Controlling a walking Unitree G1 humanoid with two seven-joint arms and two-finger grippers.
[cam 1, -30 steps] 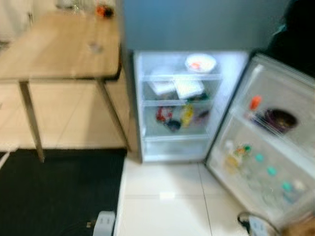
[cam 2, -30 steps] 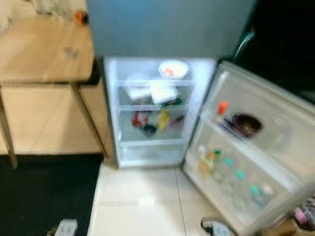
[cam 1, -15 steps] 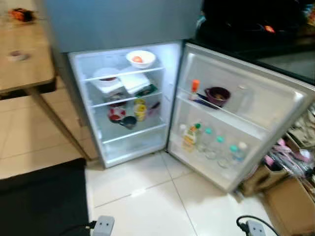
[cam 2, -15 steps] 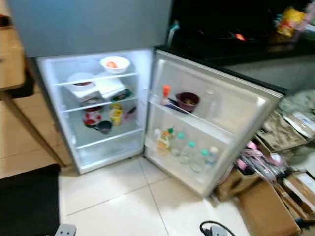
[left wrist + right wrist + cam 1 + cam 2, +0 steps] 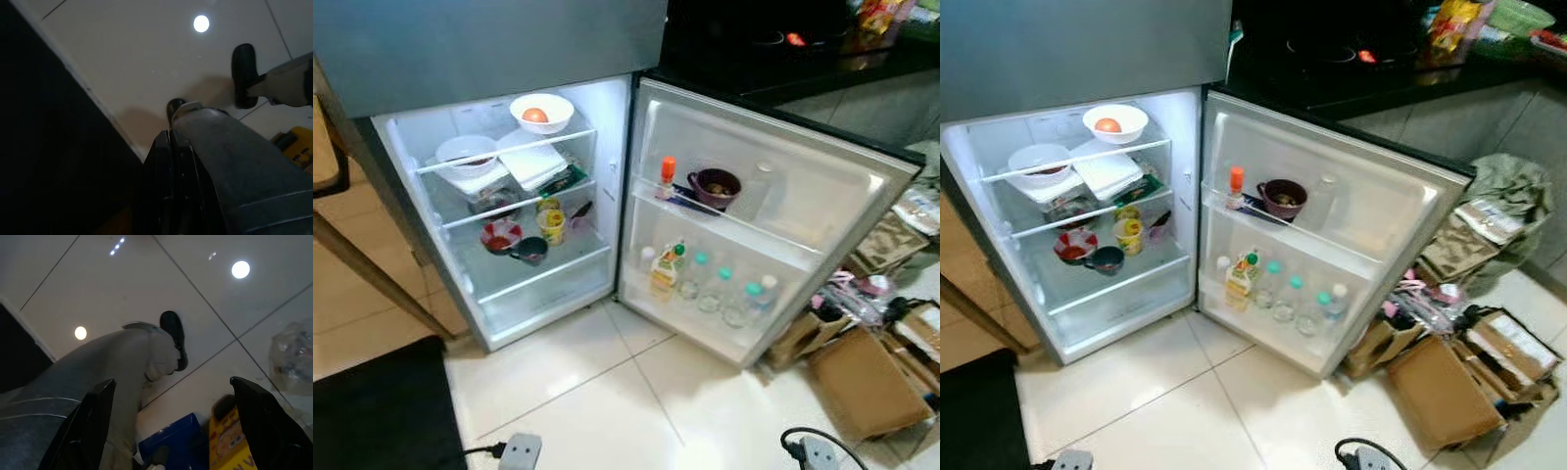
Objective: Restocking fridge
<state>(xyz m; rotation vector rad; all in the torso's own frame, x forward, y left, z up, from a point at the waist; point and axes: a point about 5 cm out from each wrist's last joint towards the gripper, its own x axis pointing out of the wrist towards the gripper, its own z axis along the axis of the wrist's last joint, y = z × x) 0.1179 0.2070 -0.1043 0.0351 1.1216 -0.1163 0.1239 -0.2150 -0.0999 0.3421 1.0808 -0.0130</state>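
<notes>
The fridge (image 5: 509, 44) stands open, its door (image 5: 783, 191) swung out to the right. On the inner shelves sit a white bowl with an orange fruit (image 5: 541, 112), another white bowl (image 5: 466, 151), a red bowl (image 5: 500, 235), a yellow cup (image 5: 550, 223) and a dark cup (image 5: 530, 251). The door racks carry an orange-capped bottle (image 5: 667, 176), a maroon bowl (image 5: 716, 186), a yellow carton (image 5: 664, 274) and several water bottles (image 5: 729, 299). My left gripper (image 5: 170, 139) hangs shut over the floor beside my leg. My right gripper (image 5: 176, 431) hangs open, holding nothing.
Cardboard boxes (image 5: 862, 377) and bags clutter the floor right of the door. A black mat (image 5: 382, 416) lies at the lower left, with the grey tops of my grippers at the bottom edge. A wooden table leg (image 5: 362, 274) slants at the left. A black counter (image 5: 773, 39) runs behind.
The camera has swung right and the picture has sharpened: the fridge now sits left of centre, the wooden table has mostly slid out of view, and boxes have come in at the right.
</notes>
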